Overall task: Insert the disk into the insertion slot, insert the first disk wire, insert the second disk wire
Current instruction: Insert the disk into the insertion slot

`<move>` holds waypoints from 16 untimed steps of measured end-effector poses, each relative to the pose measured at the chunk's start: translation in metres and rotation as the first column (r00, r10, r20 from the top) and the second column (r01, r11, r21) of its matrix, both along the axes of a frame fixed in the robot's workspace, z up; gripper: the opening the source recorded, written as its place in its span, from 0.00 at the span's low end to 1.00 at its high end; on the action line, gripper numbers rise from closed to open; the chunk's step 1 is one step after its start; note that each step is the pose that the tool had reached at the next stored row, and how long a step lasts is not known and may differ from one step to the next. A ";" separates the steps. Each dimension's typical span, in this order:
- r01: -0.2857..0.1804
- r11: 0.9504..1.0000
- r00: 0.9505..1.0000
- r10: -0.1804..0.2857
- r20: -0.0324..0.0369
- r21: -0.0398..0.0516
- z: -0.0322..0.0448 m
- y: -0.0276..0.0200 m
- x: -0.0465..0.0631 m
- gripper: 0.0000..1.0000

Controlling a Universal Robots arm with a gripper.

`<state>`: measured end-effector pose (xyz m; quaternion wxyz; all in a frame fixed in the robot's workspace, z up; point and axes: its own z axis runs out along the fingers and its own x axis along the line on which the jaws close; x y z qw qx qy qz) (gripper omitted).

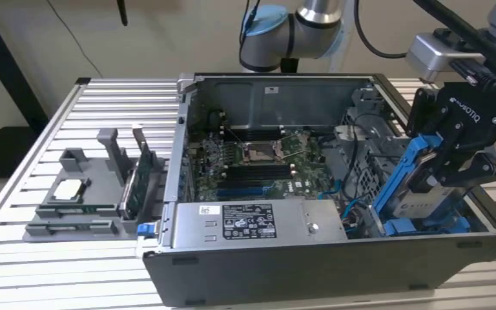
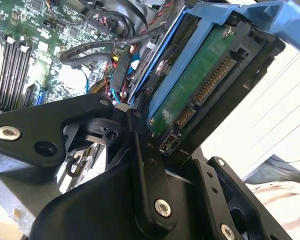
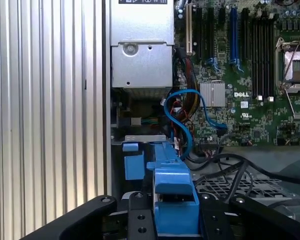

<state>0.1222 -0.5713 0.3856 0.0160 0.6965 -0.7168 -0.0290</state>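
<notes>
Holding disk (image 1: 420, 201), tool (image 1: 457, 173) clamped around it

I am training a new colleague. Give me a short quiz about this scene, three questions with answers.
1. True or false: the gripper holds nothing.
2. The disk sits in a carrier of which colour? A red, B blue, C green.
3. In the exterior view, on which side of the computer case stands the grey parts holder?
Key: 1 false, it grips the disk. 2 B. 3 the exterior view's left.
</notes>
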 end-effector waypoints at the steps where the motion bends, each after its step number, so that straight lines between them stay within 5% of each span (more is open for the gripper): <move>1: 0.000 1.000 1.000 0.000 0.000 0.000 0.0000 0.0000 0.000 0.33; 16: 0.000 1.000 1.000 0.000 0.000 -0.004 0.0028 0.0010 0.000 0.40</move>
